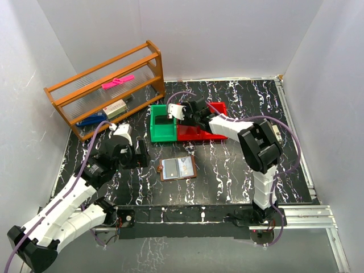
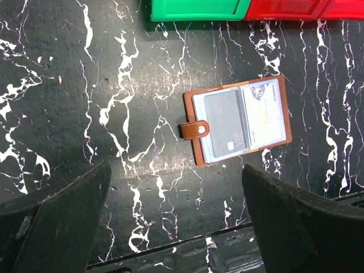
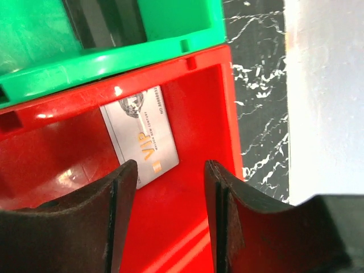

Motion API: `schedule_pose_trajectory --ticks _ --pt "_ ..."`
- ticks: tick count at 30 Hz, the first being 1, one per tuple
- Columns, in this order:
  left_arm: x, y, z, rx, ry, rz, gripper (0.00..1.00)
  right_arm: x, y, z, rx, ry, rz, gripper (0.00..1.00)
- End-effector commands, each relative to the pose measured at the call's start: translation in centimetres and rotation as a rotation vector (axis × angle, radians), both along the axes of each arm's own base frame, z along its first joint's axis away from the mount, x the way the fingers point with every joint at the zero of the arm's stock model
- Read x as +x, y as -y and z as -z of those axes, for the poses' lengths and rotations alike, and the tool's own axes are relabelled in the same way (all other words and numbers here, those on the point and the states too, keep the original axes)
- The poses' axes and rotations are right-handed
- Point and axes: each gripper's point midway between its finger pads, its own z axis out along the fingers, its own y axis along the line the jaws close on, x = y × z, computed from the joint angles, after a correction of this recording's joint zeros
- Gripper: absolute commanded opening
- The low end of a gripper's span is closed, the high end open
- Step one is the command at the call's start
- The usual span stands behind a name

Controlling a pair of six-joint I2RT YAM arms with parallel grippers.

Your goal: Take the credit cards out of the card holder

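Card holder (image 2: 236, 126) lies open and flat on the counter (image 2: 85, 85), ahead of the left fingers (image 2: 62, 222) and offset toward one finger's side. Its long axis runs across the gap between the fingers, slightly tilted. Left fingers are wide and hold nothing, clear of the holder. The left arm is the nearer one. Right fingers (image 3: 74, 227) are well apart from the holder, over the red bin (image 3: 34, 142), part-spread with nothing between them. A silver VIP card (image 3: 142, 133) lies flat on the bin floor just ahead of them. Holder pockets: dark grey card (image 2: 223, 122) in one, pale card (image 2: 263, 114) in the other. Green bin (image 3: 114, 57), touching the red bin, holds something dark; cannot tell what. Judgement: two cards left to pull.
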Motion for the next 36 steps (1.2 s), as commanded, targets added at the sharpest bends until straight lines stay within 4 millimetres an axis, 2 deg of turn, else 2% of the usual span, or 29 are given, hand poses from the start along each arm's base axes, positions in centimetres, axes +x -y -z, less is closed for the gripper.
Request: schedule_pose_trajectory --ticks 1,4,6,8,11,12,14,17,20,24,27,34,36 --pt "-0.3 0.1 0.6 0.015 -0.016 0.024 0.99 0.0 -1.5 -9.4 0.267 0.145 0.044 0.49" --pt "-0.3 0.0 0.6 0.015 -0.018 0.020 0.99 -1.4 -1.0 -14.0 0.551 0.114 0.189 0.52" --pt "-0.2 -0.1 0.8 0.019 -0.019 0.007 0.99 -3.3 -0.7 -15.9 0.804 -0.017 0.322 0.58" --pt "0.0 -0.2 0.9 0.023 -0.020 -0.007 0.99 -6.0 -1.1 -14.9 0.986 -0.247 0.448 0.53" --pt "0.1 -0.5 1.2 0.030 -0.030 -0.036 0.99 -11.1 -2.6 -11.6 1.119 -0.640 0.601 0.48" --pt "0.1 -0.7 1.3 0.034 -0.031 -0.051 0.99 -12.7 -3.0 -10.8 1.125 -0.721 0.621 0.47" --pt "0.3 -1.2 1.3 0.040 -0.023 -0.084 0.99 -15.7 -4.1 -9.0 1.095 -0.755 0.653 0.50" --pt "0.4 -1.9 1.2 0.044 -0.009 -0.134 0.99 -18.5 -3.9 -6.4 1.037 -0.672 0.837 0.55" --pt "0.4 -2.3 1.0 0.038 0.002 -0.162 0.99 -21.1 -3.9 -4.0 0.960 -0.649 0.935 0.59" --pt "0.4 -2.8 0.7 0.033 0.021 -0.185 0.99 -24.3 -5.6 -1.8 0.848 -0.654 0.950 0.62" --pt "0.4 -2.8 0.6 0.033 0.025 -0.186 0.99 -25.3 -6.9 -0.8 0.786 -0.645 0.945 0.62" --pt "0.4 -2.8 0.7 0.035 0.023 -0.186 0.99 -25.3 -9.0 0.4 0.683 -0.612 0.932 0.62" --pt "0.4 -2.8 0.7 0.037 0.020 -0.186 0.99 -25.3 -9.5 0.2 0.687 -0.618 0.920 0.62"
